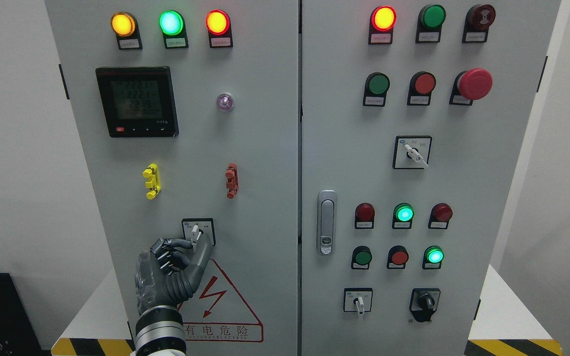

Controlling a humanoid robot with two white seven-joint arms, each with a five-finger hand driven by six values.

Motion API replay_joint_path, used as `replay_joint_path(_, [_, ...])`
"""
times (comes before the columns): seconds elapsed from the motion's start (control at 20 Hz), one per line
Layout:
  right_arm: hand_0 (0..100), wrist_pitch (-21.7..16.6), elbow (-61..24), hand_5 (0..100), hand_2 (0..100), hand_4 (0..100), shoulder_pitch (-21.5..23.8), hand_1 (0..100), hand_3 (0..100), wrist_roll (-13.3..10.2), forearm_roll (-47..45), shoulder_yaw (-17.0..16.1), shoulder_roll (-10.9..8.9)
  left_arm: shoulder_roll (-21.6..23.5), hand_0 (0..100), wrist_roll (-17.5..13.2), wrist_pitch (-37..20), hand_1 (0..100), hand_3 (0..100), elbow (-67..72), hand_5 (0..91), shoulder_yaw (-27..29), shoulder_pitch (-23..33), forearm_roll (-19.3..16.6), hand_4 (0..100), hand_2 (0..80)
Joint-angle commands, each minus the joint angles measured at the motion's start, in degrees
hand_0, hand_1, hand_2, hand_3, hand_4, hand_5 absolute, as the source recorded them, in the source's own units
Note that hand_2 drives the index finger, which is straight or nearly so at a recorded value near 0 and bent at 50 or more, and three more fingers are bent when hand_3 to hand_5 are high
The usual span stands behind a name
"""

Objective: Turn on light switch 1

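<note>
The grey metal control cabinet (265, 148) stood with two doors closed, and the task's thing, a small white-levered rotary switch on a square black-framed plate (198, 231), sat low on the left door, below the red terminal clip (231, 181) and above the red triangular warning sticker (220, 306).

The left robot hand (176, 262), dark grey with a silver wrist cuff, rose from the bottom edge left of centre and was at the switch. Its thumb (201, 259) lay against the lower right of the plate and a finger (181, 243) reached in from the left, the tips closing on the white lever in a pinch. The remaining fingers were curled beneath. The lever stood roughly upright, tilted slightly.

Three lamps at the top of the left door were lit: yellow (123, 24), green (171, 22) and red (217, 22). The black digital meter (137, 102) showed readings too faint to read.
</note>
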Motion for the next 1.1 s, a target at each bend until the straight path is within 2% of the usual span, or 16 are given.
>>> replay_joint_path(0.0, [0,0.03,0.0,0,0,0,0.0,0,0,0.01,-1.41,0.0,0.0,0.0,20,-0.01,0.03,71,92,0.11,80.3,-0.12,-0.1,0.03,91,61.2])
replay_joint_path(0.25, [0,0.03,0.0,0,0,0,0.0,0,0,0.01,-1.41,0.0,0.0,0.0,24,-0.01,0.03,71,92,0.11,80.8,-0.12,-0.1,0.03,92,61.5])
replay_joint_path(1.05, [0,0.03,0.0,0,0,0,0.0,0,0,0.01,-1.41,0.0,0.0,0.0,29,-0.01,0.03,69,93,0.11,81.1,-0.2,-0.1,-0.06,93,62.1])
